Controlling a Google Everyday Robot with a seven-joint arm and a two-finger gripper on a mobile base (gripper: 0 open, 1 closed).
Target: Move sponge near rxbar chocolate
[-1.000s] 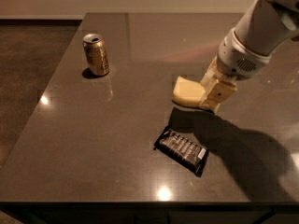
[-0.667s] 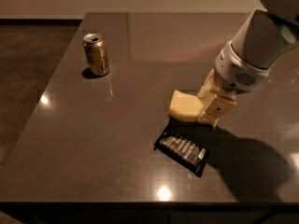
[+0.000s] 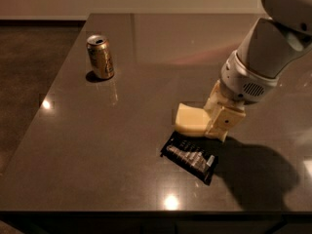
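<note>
The hand (image 3: 211,123) is letting go of one end of the sponge (image 3: 190,119) — just beside the rxbar chocolate (image 3: 189,156) (gold can (image 3: 101,56) well apart) on the surface (image 3: 117,135).

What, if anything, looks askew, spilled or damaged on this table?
Nothing stands out. The gold can stands upright at the far left, with no spill around it. The rxbar chocolate lies flat, angled to the edge of the table. The gripper is letting go of the sponge at its right end, just behind the bar.
</note>
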